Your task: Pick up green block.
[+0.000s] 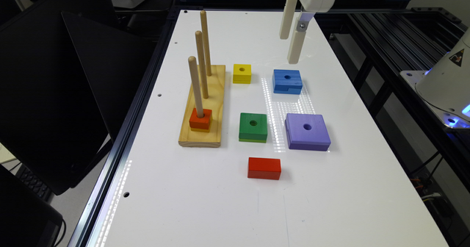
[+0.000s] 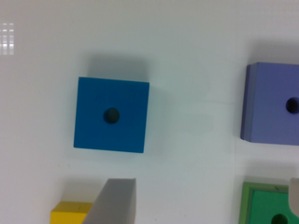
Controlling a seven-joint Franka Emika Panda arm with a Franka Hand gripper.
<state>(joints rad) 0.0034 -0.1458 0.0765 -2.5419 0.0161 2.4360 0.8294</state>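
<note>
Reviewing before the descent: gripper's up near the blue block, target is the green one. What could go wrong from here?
1. The gripper hangs above the blue block, not the green block; descending now would likely grab the wrong piece.
2. The purple block sits close on the exterior view's right of green, so a finger could clip it.
3. The red block lies nearby and might get nudged.
</note>
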